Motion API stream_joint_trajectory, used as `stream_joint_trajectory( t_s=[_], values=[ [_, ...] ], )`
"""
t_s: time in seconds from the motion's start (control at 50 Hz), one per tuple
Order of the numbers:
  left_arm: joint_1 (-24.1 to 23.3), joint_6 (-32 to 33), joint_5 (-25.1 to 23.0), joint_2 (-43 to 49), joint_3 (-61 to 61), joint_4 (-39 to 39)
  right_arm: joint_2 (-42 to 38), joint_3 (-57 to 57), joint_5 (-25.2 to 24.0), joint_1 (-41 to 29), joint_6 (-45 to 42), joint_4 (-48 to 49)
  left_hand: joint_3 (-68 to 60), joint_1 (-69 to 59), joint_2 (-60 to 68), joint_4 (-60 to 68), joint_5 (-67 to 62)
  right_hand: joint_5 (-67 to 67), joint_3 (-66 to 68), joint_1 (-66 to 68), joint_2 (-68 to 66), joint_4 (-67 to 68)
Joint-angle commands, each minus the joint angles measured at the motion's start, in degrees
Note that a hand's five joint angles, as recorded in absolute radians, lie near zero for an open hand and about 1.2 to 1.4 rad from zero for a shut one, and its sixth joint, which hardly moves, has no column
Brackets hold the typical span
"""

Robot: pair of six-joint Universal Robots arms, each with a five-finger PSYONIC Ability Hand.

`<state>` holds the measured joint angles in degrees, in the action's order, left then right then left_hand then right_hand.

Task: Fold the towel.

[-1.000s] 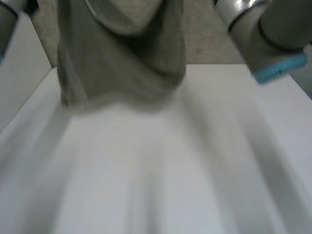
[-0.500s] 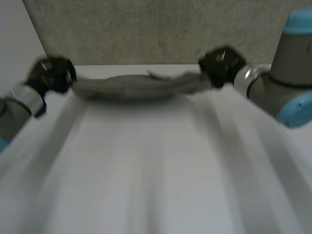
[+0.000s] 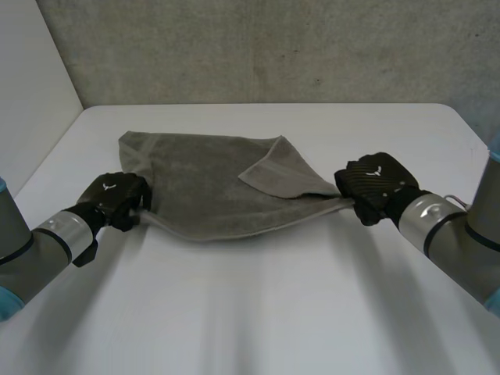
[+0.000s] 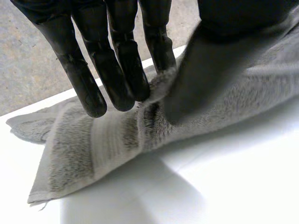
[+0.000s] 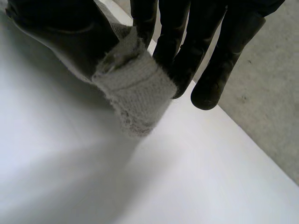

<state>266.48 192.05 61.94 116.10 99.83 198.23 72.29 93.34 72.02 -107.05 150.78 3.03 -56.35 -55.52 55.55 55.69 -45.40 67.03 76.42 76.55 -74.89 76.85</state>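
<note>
1. The left hand (image 3: 117, 199) grasps the towel (image 3: 203, 183) at its near edge, pinching the cloth between the thumb and straight fingers (image 4: 119, 70).
2. Between the two hands the grey towel lies spread on the white table (image 3: 250, 312), with one flap folded over close to the right hand.
3. The right hand (image 3: 373, 186) clamps a towel corner, the thumb pressing it against the fingers (image 5: 205, 56).

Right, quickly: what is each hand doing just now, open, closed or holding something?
Left hand: closed on the towel, near its left corner.
Right hand: closed on the towel's right corner.
</note>
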Motion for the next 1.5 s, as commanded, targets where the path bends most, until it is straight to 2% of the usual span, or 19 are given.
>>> stream_joint_trajectory(
  t_s=[0.02,0.18,0.42,0.58,0.84,0.96,1.06,1.18,1.28,1.32,1.4,1.42,1.5],
  values=[
    [-0.3,-0.1,0.3,1.8,0.2,5.4,2.2,5.3,-0.6,2.5,2.1,3.3,15.0,14.2,-14.2,-14.3,14.0,3.0,3.6,3.4,-5.1,3.1],
    [-0.5,-1.0,3.2,5.2,-0.4,8.6,2.4,7.7,-0.6,3.5,2.1,5.1,15.5,14.7,-14.7,-14.9,14.6,3.0,3.6,3.4,-5.1,3.1],
    [-3.8,-3.8,3.3,6.7,-1.7,9.1,1.9,8.6,-0.6,3.9,2.7,5.8,17.9,17.0,-17.1,-17.2,16.9,3.0,3.6,3.4,-5.1,3.1],
    [-6.1,-5.9,3.7,11.0,-5.8,9.0,1.9,8.8,-0.5,4.0,2.8,6.2,17.9,17.0,-17.1,-17.2,16.9,3.0,3.6,3.4,-5.1,3.1],
    [-6.3,-5.5,9.6,13.7,-9.6,9.0,1.9,8.2,-0.4,5.7,2.8,6.4,17.2,16.4,-16.4,-16.5,16.3,3.0,3.6,3.4,-5.1,3.1],
    [-5.4,-5.5,11.9,12.9,-9.8,9.0,1.8,7.8,-0.4,6.6,2.8,6.5,17.2,16.4,-16.4,-16.5,16.3,3.0,3.6,3.4,-5.1,3.1],
    [-4.7,-5.4,15.7,11.1,-9.3,8.8,1.5,7.7,-0.3,6.9,2.7,6.6,17.0,16.2,-16.2,-16.4,16.1,3.0,3.6,3.4,-5.1,3.1],
    [-4.4,-5.4,17.2,9.7,-8.8,8.2,1.4,7.8,0.2,7.6,2.8,8.1,16.5,15.7,-15.7,-15.9,15.6,3.0,3.6,3.4,-5.1,3.1],
    [-4.2,-5.3,17.3,8.7,-8.0,8.1,1.5,8.2,0.2,7.5,3.0,8.2,5.9,5.1,-5.1,-5.3,5.0,3.0,3.6,3.4,-5.1,3.1],
    [-4.2,-5.2,17.3,8.3,-7.4,8.1,1.5,8.3,0.2,7.5,3.1,8.3,-6.5,-7.3,7.3,7.1,-7.4,3.0,3.6,3.4,-5.1,3.1],
    [-4.2,-4.6,17.2,7.8,-7.1,8.1,1.5,8.5,0.2,7.5,3.4,8.7,-12.6,-13.4,13.4,13.2,-13.5,3.0,3.6,3.4,-5.1,3.1],
    [-4.2,-4.1,17.1,7.7,-6.8,8.1,1.5,8.5,0.2,7.5,3.4,8.7,-22.2,-23.1,23.0,22.9,-23.2,3.0,3.6,3.4,-5.1,3.1],
    [-4.3,-3.3,16.8,7.7,-6.8,7.6,1.5,8.8,0.3,7.4,3.5,9.2,-23.7,-24.5,24.4,24.3,-24.6,3.0,3.6,3.4,-5.1,3.1]
  ],
)
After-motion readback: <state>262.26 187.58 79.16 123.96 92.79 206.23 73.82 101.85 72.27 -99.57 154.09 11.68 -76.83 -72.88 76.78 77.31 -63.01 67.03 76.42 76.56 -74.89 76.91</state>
